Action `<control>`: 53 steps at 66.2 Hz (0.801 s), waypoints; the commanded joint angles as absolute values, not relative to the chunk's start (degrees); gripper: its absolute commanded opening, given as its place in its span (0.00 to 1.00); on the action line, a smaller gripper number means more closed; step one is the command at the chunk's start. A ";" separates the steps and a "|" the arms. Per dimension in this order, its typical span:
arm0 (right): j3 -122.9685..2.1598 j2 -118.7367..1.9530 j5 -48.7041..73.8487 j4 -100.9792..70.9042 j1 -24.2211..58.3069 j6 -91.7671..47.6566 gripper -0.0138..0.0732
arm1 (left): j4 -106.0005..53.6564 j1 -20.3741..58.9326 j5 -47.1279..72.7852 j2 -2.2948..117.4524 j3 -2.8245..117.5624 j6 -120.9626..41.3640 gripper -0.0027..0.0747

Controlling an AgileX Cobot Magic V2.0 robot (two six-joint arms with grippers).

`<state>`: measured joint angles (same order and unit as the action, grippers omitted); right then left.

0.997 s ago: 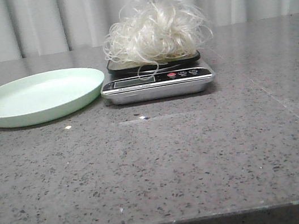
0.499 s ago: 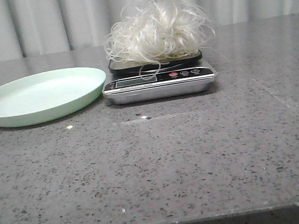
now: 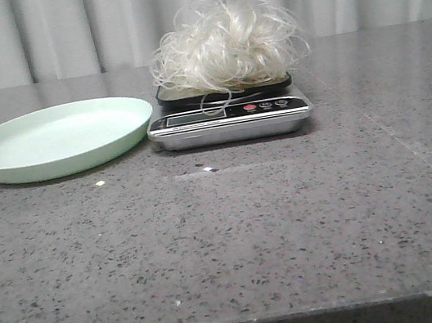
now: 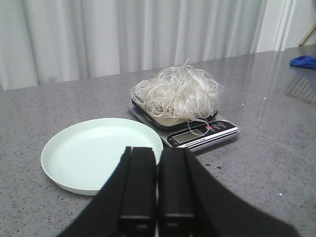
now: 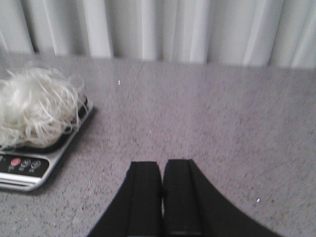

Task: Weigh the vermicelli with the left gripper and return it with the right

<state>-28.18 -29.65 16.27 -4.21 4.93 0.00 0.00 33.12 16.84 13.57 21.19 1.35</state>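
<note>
The vermicelli [image 3: 223,44], a fluffy white clump of curly strands, rests on the black platform of a silver kitchen scale [image 3: 229,120] at the table's back middle. It also shows in the left wrist view [image 4: 177,94] and the right wrist view [image 5: 35,106]. Neither gripper shows in the front view. My left gripper [image 4: 158,150] is shut and empty, held back from the scale, over the near rim of the green plate [image 4: 98,158]. My right gripper [image 5: 162,164] is shut and empty, over bare table to the right of the scale [image 5: 29,165].
A pale green empty plate [image 3: 56,140] lies just left of the scale. Grey curtains hang behind the speckled grey table [image 3: 238,241]. A blue object [image 4: 303,61] lies far off at the table's edge in the left wrist view.
The front view shifted very slightly between frames; the vermicelli, scale and plate stay in place.
</note>
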 commanded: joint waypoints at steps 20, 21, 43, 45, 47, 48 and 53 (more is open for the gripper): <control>-43.72 -44.20 17.37 -6.94 13.90 -0.35 0.80 | -0.97 33.04 11.62 14.07 22.82 1.33 0.21; -45.05 -45.35 17.77 -6.94 14.58 -0.35 0.82 | -0.97 33.04 11.62 14.07 22.82 1.33 0.21; -68.81 -67.28 28.18 -7.43 24.11 -0.35 0.85 | -0.97 33.04 11.62 14.07 22.82 1.33 0.21; -71.45 -69.67 29.35 -7.43 24.62 -0.35 0.85 | -0.97 33.04 11.62 14.07 22.82 1.33 0.21; -73.50 -71.59 30.36 -7.62 25.04 -0.35 0.85 | -0.97 33.04 11.62 14.07 22.82 1.33 0.21; -74.54 -72.53 30.89 -7.80 25.19 -0.35 0.85 | -0.97 33.04 11.62 14.07 22.82 1.33 0.21; -80.57 -78.02 34.78 -9.95 25.27 -0.35 0.85 | -0.97 33.04 11.62 14.07 22.82 1.33 0.21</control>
